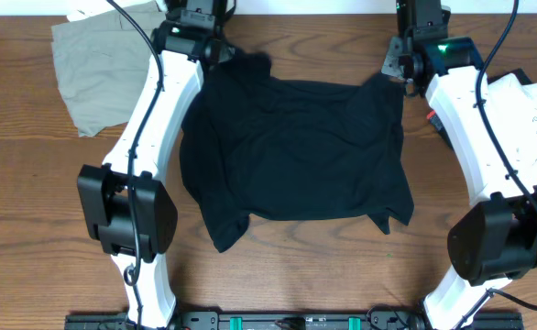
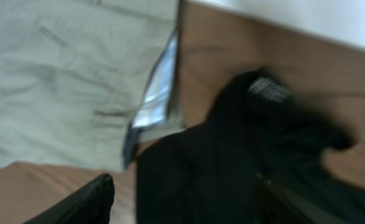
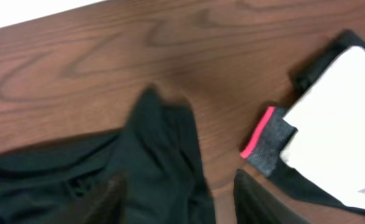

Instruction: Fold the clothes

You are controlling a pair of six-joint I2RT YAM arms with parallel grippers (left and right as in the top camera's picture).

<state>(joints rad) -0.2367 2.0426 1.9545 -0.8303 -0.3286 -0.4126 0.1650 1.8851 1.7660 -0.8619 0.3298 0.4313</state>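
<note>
Black T-shirt lies spread but rumpled mid-table. Left gripper & right gripper hang w/ jaws apart, empty, near table's far edge. Best, I'd say: pinch both far corners evenly, pull taut, align edges.

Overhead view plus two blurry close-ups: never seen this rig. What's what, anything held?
Two robot arms, the left arm and the right arm, reach over a wooden table. The overhead view looks straight down; each close-up comes from a camera on a wrist. A black T-shirt lies spread in the middle. A khaki piece lies far left; a white printed top lies right, over a black garment with red trim. The left gripper and the right gripper stand open above the shirt's far corners. Nothing is held.
</note>
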